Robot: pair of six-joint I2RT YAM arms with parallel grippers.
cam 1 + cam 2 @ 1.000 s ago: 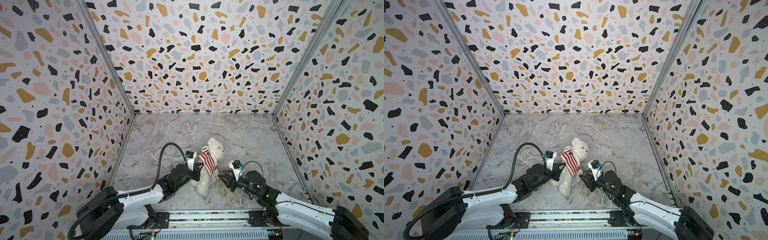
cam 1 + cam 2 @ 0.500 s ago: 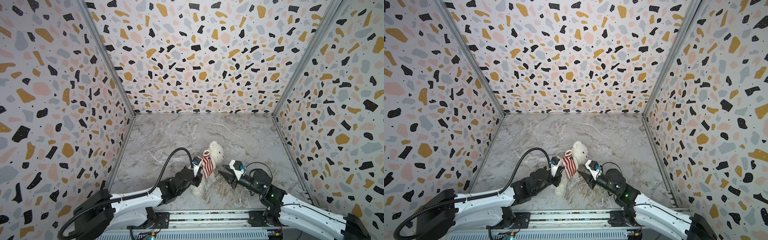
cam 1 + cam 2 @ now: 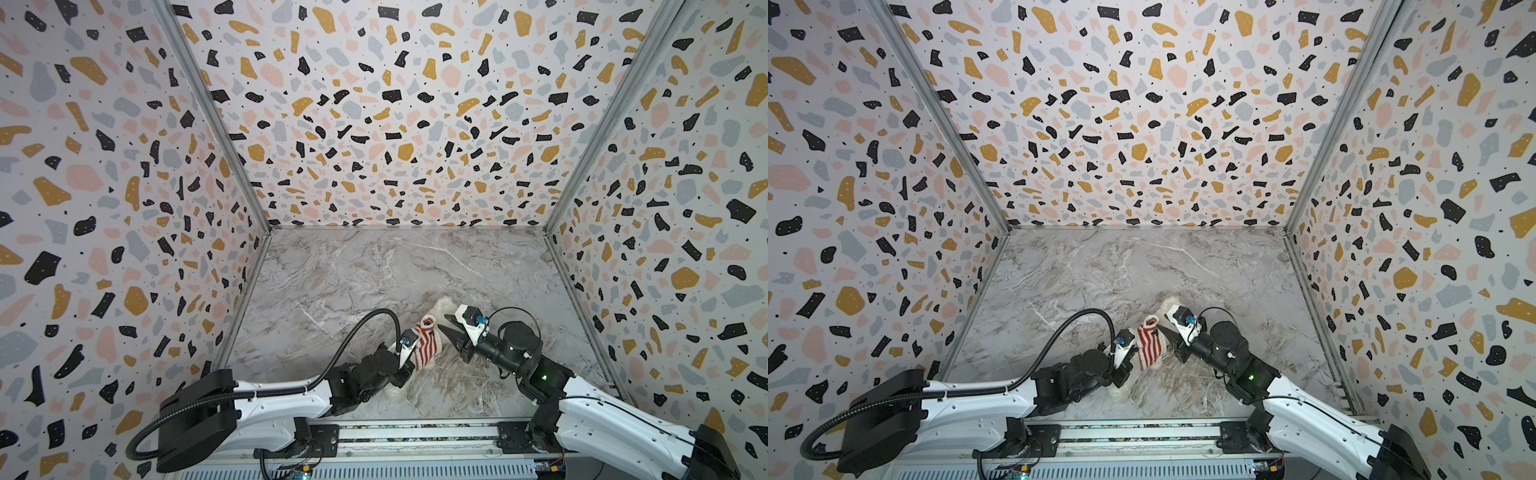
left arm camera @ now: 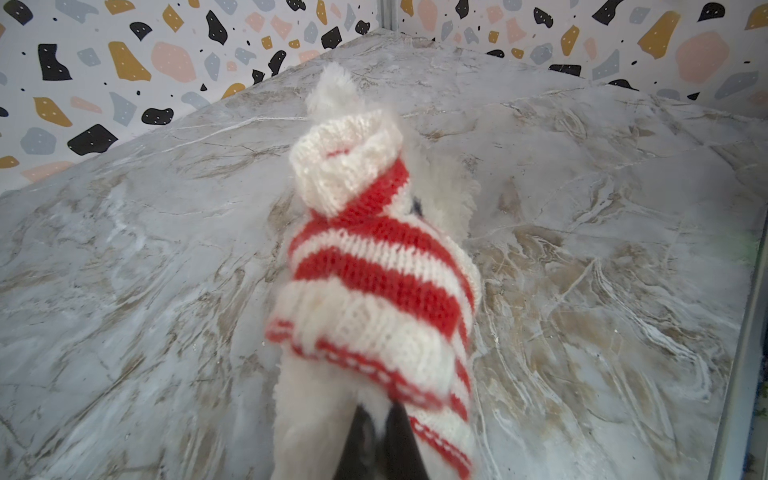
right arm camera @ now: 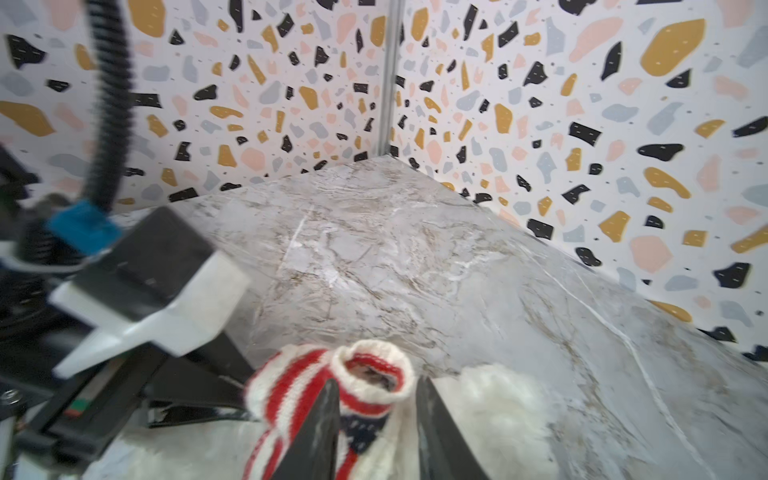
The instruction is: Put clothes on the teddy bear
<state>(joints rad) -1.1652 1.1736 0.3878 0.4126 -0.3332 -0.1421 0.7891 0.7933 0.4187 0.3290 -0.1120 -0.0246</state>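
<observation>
The left gripper (image 4: pixel 379 415) is pinched shut on the lower hem of the striped sweater (image 3: pixel 426 343), propping the teddy bear (image 3: pixel 441 302) near the front middle of the table (image 3: pixel 353 270). The right gripper (image 5: pixel 376 380), jaws apart, straddles the sweater's empty white cuff (image 5: pixel 370 351). If it closes on fur too, or pulls hard, the sweater could slide off or the bear slip from the left grip. Half a second ago the right gripper stood clear of the bear with wider jaws; now it is at the cuff.

Open marble floor (image 3: pixel 374 270) beyond teddy bear (image 3: pixel 441 304)
</observation>
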